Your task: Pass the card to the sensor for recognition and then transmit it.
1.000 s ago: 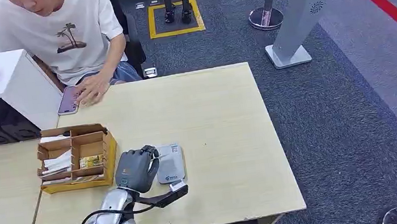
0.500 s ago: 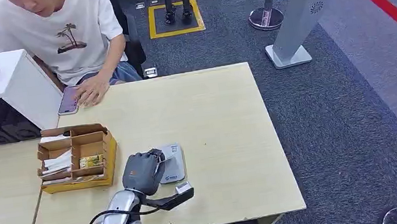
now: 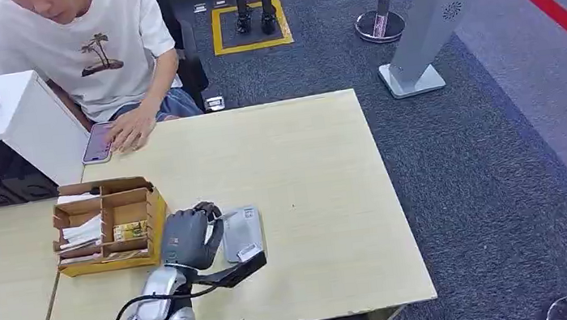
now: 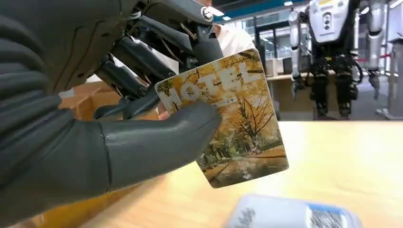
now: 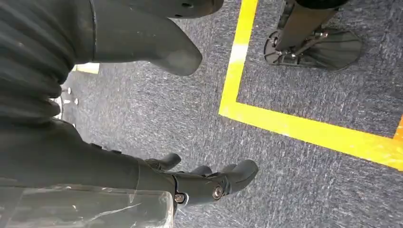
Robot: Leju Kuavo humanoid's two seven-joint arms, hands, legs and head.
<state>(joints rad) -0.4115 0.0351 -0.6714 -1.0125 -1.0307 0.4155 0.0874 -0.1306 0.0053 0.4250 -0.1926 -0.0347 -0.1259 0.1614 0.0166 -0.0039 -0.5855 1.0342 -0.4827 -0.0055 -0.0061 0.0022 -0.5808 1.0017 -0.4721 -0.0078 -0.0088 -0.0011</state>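
Head view: divided box [image 3: 109, 225] beside sensor [image 3: 242, 232].

The left hand [image 3: 189, 238] reaches forward on its silver arm, thumb [image 4: 157, 142] and fingers pinching a card [image 4: 228, 118]. The right hand [image 5: 157, 178] hangs down, fingers apart and holding nothing.

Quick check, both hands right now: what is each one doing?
Left hand: holds the hotel card above the sensor.
Right hand: holds nothing, fingers apart, hanging over the carpet.
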